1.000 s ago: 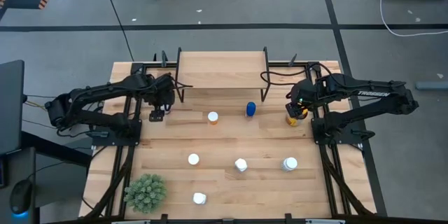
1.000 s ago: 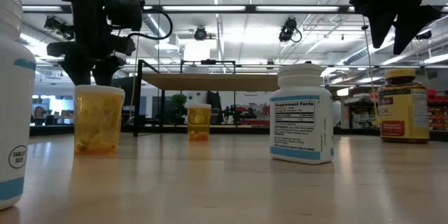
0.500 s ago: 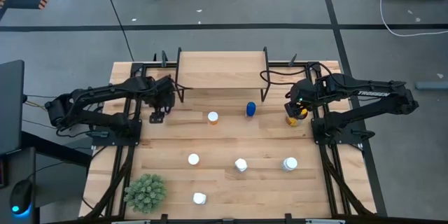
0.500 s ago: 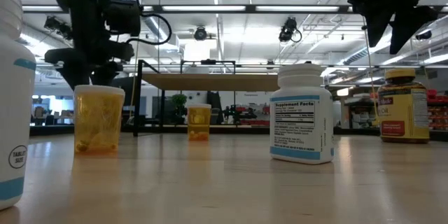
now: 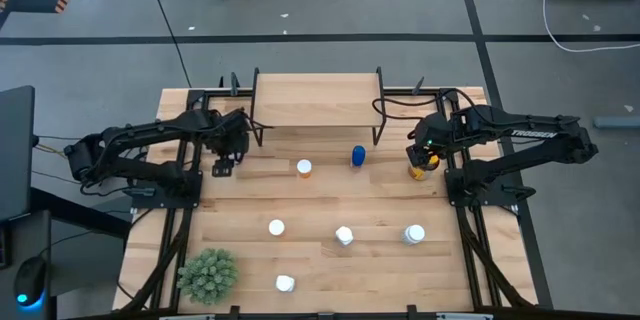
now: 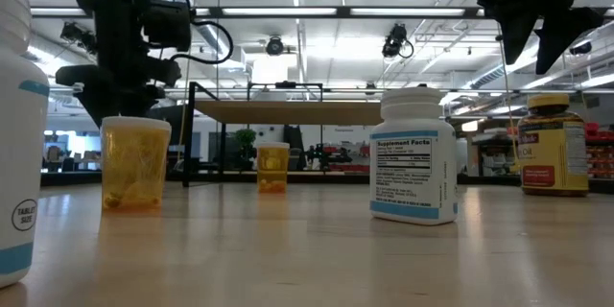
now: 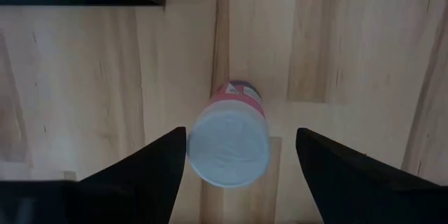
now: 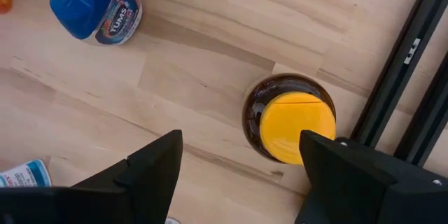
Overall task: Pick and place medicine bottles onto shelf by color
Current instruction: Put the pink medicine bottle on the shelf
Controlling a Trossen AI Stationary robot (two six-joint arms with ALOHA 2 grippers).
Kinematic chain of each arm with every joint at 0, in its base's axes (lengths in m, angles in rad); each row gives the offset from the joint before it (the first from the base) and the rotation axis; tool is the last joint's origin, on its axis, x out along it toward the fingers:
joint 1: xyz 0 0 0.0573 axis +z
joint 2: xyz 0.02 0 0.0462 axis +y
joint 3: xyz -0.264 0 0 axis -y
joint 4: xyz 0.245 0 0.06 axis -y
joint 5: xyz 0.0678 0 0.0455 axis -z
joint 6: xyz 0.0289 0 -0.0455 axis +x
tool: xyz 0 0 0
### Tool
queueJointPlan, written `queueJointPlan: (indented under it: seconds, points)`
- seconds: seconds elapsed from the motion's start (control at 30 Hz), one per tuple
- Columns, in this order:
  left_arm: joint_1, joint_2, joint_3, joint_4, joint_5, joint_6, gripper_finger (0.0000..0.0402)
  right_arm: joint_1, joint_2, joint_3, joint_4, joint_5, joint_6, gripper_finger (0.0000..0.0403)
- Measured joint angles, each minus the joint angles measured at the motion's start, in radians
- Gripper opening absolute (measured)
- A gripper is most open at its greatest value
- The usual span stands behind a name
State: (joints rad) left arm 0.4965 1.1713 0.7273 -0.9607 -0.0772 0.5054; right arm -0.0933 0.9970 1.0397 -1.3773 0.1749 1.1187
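Note:
My left gripper (image 7: 240, 134) is open above a pinkish bottle with a white cap (image 7: 229, 142) that stands on the table between its fingers, near the shelf's left legs; the fingers do not touch it. In the high view my left gripper (image 5: 224, 160) hides the bottle. My right gripper (image 8: 241, 140) is open above the table beside the dark amber, yellow-capped bottle (image 8: 294, 126), which stands upright by the right finger (image 5: 418, 168). The light-wood shelf (image 5: 315, 100) stands at the far edge.
A blue bottle (image 5: 358, 156) and an orange bottle (image 5: 304, 168) stand in front of the shelf. White-capped bottles stand nearer: (image 5: 276, 227), (image 5: 344, 235), (image 5: 414, 233), (image 5: 285, 283). A green spiky plant (image 5: 208, 273) is at the near left. Black frame rails (image 8: 413, 77) run beside the amber bottle.
My left gripper has come down a little toward the pinkish bottle, still open.

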Motion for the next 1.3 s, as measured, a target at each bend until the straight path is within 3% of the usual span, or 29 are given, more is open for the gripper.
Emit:
queueJointPlan:
  seconds: [0.33, 0.73, 0.93, 1.1, 1.3]
  points:
    - [0.0, 0.0, 0.0, 0.01, 0.0, 0.003, 0.0258, 0.0, 0.0, 0.0, 0.0, -0.011, -0.001, 0.0296]
    - [0.0, 0.0, 0.0, 0.01, 0.001, -0.06, 0.0184, 0.0, 0.0, 0.0, 0.0, -0.019, -0.004, 0.0296]
    - [-0.002, 0.0, 0.008, -0.035, 0.003, -0.223, 0.0175, 0.0, 0.0, 0.0, 0.0, -0.058, -0.022, 0.0296]
    - [-0.011, 0.0, 0.103, -0.155, 0.006, -0.262, 0.018, 0.0, 0.0, 0.0, 0.0, -0.061, -0.023, 0.0296]
    - [-0.019, 0.0, 0.34, -0.308, 0.006, -0.293, 0.017, 0.0, 0.0, 0.0, 0.0, -0.061, -0.023, 0.0296]
